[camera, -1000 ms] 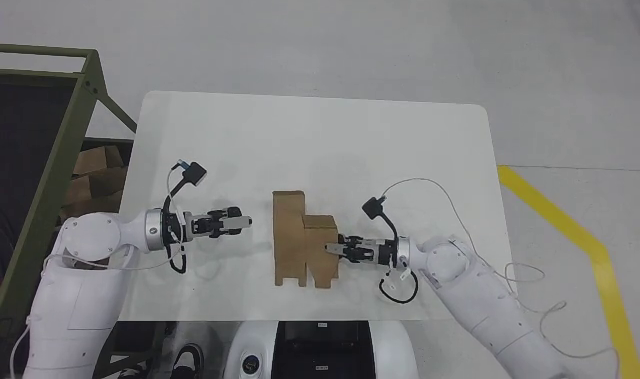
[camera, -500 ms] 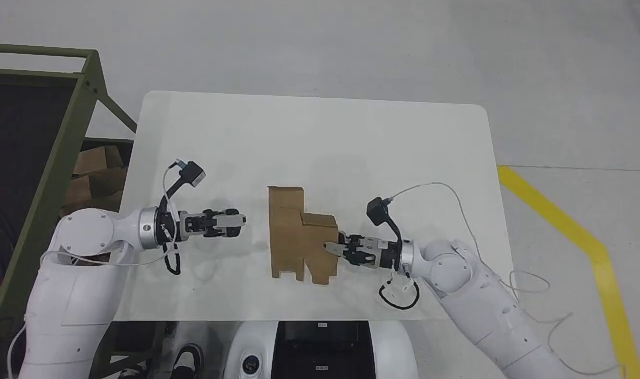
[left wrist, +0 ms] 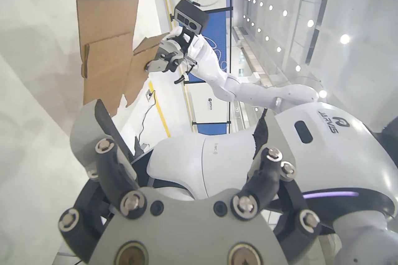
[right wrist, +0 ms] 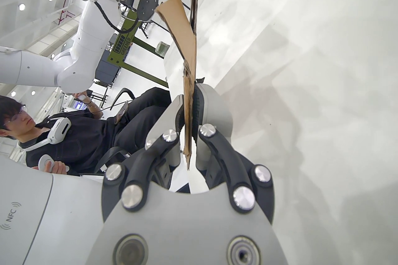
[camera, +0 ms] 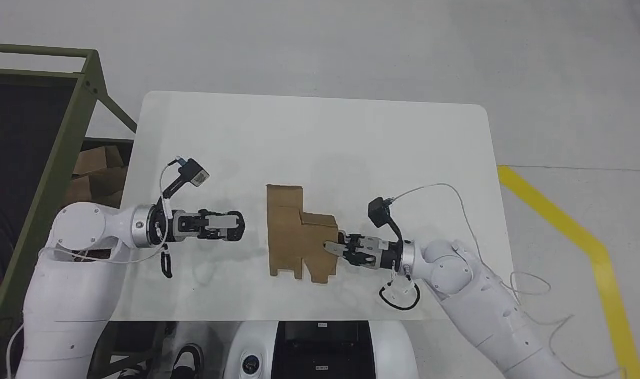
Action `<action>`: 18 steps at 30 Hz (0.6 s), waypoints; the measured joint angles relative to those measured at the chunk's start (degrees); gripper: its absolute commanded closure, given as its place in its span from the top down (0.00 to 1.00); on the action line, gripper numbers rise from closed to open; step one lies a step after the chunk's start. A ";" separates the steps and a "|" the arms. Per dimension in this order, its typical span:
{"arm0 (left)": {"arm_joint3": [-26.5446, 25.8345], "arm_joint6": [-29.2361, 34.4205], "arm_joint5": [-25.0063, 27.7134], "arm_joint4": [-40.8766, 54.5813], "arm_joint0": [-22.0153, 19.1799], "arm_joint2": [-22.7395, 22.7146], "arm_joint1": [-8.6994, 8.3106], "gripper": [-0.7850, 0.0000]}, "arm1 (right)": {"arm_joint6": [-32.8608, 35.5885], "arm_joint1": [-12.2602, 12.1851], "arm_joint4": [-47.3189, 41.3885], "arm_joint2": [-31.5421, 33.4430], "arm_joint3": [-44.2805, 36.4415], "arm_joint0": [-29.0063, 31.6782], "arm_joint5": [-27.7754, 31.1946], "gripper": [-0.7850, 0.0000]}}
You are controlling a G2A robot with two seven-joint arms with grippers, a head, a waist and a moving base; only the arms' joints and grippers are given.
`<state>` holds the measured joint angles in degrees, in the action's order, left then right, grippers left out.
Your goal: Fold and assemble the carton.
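Top view: a green rack (camera: 90, 79) and some spare cardboard (camera: 95, 169) are parked off the white table (camera: 300, 129) at 9 o'clock, with a yellow floor stripe (camera: 560, 219) at 3 o'clock. The carton (camera: 290, 239) is held up flattened off the table, just 6 o'clock of the table's middle. It's brown with a stepped outline. Its 3 o'clock edge is pinched by the right gripper (camera: 333, 249). The left gripper (camera: 235, 222) is held apart at its 9 o'clock.

Left wrist view: the left gripper (left wrist: 183, 123) is spread wide, nothing held. Ragged flaps are seen on the carton (left wrist: 105, 61).

Right wrist view: the carton (right wrist: 186, 39) is seen edge-on, clamped in the right gripper (right wrist: 188, 110).

Counted: one carton, two grippers.
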<state>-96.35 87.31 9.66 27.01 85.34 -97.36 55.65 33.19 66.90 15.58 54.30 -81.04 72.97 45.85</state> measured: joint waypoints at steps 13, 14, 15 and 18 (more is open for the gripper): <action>1.09 0.69 2.62 10.91 -2.03 9.43 -3.70 1.00 | -6.45 -0.90 2.92 3.11 -4.63 3.01 4.39 0.00; 1.30 0.69 2.92 11.16 -2.22 10.01 -4.13 1.00 | -6.87 -0.96 3.31 3.33 -4.97 3.26 4.41 0.00; 1.49 0.69 3.26 11.22 -2.42 10.55 -4.55 1.00 | -7.23 -1.02 3.62 3.55 -5.28 3.50 4.43 0.00; 2.73 0.69 4.51 11.33 -3.17 11.59 -5.74 1.00 | -8.02 -1.29 4.16 4.38 -6.11 4.27 4.85 0.00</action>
<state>-93.62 88.00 14.17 38.34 82.18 -85.78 49.91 25.17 65.61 19.74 58.68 -87.15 77.24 50.70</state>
